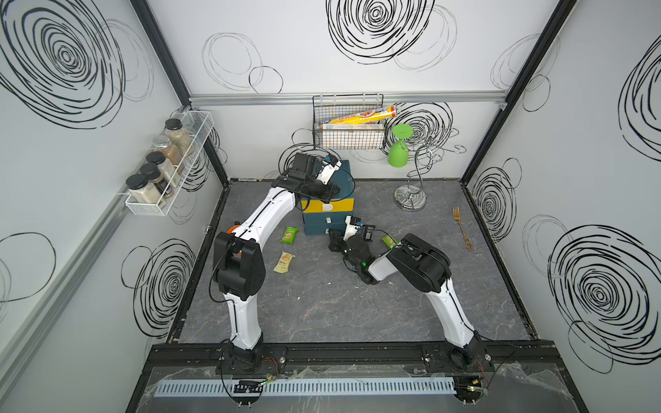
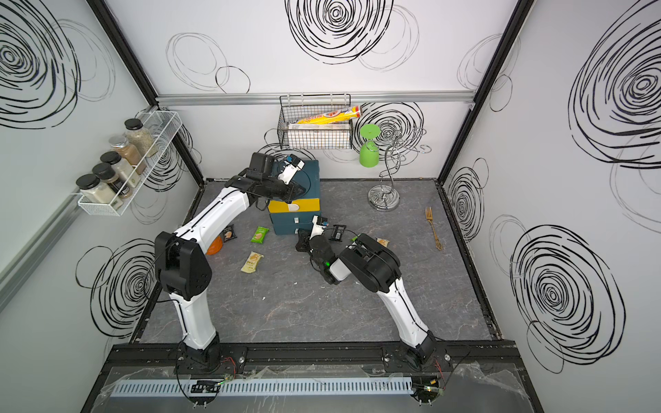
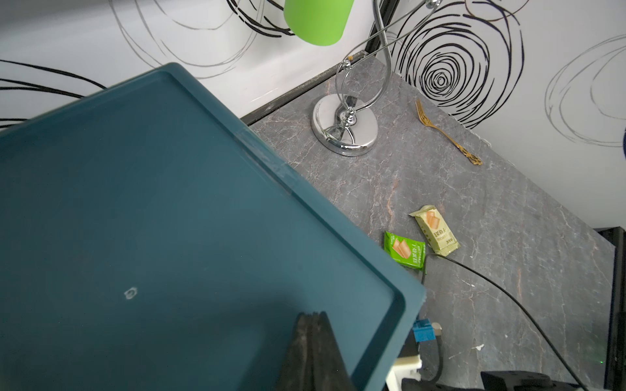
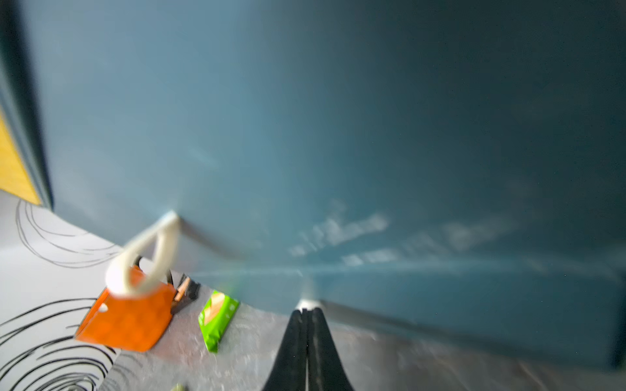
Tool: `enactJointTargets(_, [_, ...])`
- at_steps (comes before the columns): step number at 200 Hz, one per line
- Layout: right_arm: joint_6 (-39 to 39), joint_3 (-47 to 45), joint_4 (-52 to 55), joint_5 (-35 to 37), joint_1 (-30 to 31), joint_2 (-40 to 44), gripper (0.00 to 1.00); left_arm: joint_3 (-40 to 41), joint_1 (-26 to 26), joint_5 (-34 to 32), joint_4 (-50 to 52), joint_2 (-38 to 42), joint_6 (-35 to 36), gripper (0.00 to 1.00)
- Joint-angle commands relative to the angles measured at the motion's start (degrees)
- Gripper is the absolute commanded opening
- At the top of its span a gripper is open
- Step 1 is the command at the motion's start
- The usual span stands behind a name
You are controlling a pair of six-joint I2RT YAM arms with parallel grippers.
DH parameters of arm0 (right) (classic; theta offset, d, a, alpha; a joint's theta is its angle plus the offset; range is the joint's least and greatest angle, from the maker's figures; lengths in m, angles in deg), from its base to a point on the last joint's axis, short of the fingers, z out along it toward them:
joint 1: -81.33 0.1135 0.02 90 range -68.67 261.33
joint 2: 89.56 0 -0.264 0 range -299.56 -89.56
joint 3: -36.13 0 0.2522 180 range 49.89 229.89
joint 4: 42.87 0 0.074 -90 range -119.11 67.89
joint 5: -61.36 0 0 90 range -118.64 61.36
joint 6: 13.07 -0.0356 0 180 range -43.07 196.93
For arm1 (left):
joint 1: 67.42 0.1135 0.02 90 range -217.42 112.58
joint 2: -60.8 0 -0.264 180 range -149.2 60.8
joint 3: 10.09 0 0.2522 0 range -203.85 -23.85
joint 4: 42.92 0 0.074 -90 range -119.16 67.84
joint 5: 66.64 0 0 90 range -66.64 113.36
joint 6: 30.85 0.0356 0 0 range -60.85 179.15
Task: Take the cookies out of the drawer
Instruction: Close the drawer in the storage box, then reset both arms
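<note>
The teal drawer unit [image 1: 329,223] with a yellow top drawer stands at the back with all its fronts closed. The cookies lie on the table: a green packet [image 1: 289,234], a pale yellow one [image 1: 284,262] and a black one [image 2: 229,234] on its left, and a green one [image 3: 403,250] and a pale yellow one [image 3: 435,230] on its right. My left gripper [image 3: 310,315] rests shut on the unit's top [image 3: 135,203]. My right gripper [image 4: 306,309] is shut, its tips against the lowest drawer's white handle [image 4: 306,302]. I cannot tell if they pinch it.
A wire basket [image 1: 348,141] with a long yellow-orange tube hangs on the back wall. A green cup [image 1: 397,148] hangs on a chrome stand [image 1: 410,202], with a gold fork [image 1: 462,229] to its right. A spice rack [image 1: 164,168] is on the left wall, and an orange object [image 4: 125,318] lies under my left arm.
</note>
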Motion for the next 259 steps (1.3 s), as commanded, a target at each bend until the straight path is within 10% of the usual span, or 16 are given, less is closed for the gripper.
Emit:
enactJointTargets(1, [-1.53, -5.66, -6.81, -1.9, 0.03, 3.64, 0.14, 3.38, 0.11, -0.92, 9.82, -3.81, 0.1, 0.0])
enactJointTargets(17, [-1.52, -9.69, -9.32, -2.17, 0.81, 6.45, 0.22, 2.88, 0.27, -1.33, 8.83, -3.11, -0.93, 0.1])
enactJointTargets(48, [-0.08, -18.36, -15.19, -4.54, 1.83, 13.59, 0.36, 2.53, 0.89, -2.37, 3.95, 2.77, -3.84, 0.98])
enactJointTargets(106, [8.15, -36.33, -13.77, -3.32, 2.28, 37.44, 0.72, 0.49, 1.88, -5.03, -1.21, 18.6, -7.91, 0.99])
enactJointTargets(134, [18.54, -35.69, 14.72, 5.52, 2.1, 57.57, 0.97, 16.74, 6.4, -8.97, -17.07, 35.24, -12.21, 0.99])
enactJointTargets(190, [38.39, -35.36, 36.35, 25.42, -9.39, 86.4, 1.0, 54.79, 18.06, -28.0, -38.85, 56.58, -13.35, 0.99])
enactJointTargets(259, [43.22, -50.47, 13.92, 22.42, -35.08, 78.73, 1.0, 84.27, 24.68, -30.28, -74.43, 50.13, -20.09, 0.99])
